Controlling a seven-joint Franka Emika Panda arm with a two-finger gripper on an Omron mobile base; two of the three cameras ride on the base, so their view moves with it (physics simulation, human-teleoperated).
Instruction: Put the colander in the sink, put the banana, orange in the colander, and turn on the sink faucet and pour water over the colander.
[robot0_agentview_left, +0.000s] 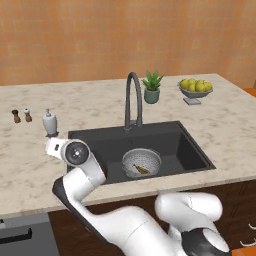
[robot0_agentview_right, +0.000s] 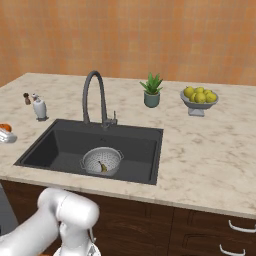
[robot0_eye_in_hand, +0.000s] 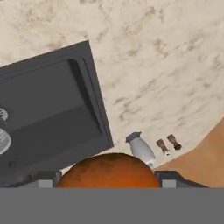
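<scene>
The orange (robot0_eye_in_hand: 107, 171) sits between the fingertips of my gripper (robot0_eye_in_hand: 107, 180), which is shut on it above the counter, left of the sink (robot0_eye_in_hand: 48, 113). In the right base view the orange (robot0_agentview_right: 4, 127) and gripper (robot0_agentview_right: 5, 136) show at the far left edge. The silvery colander (robot0_agentview_left: 141, 161) stands in the black sink (robot0_agentview_left: 187, 147) nearer its back wall. The banana (robot0_agentview_left: 142, 170) lies inside it, also seen as the banana (robot0_agentview_right: 103, 167) in the colander (robot0_agentview_right: 101, 159). Behind the basin rises the dark gooseneck faucet (robot0_agentview_left: 132, 97); no water shows.
A white soap dispenser (robot0_agentview_left: 49, 122) stands at the sink's back left corner, with two small shakers (robot0_agentview_left: 21, 115) further left. A potted plant (robot0_agentview_left: 152, 87) and a footed bowl of yellow-green fruit (robot0_agentview_left: 195, 90) are at the back right.
</scene>
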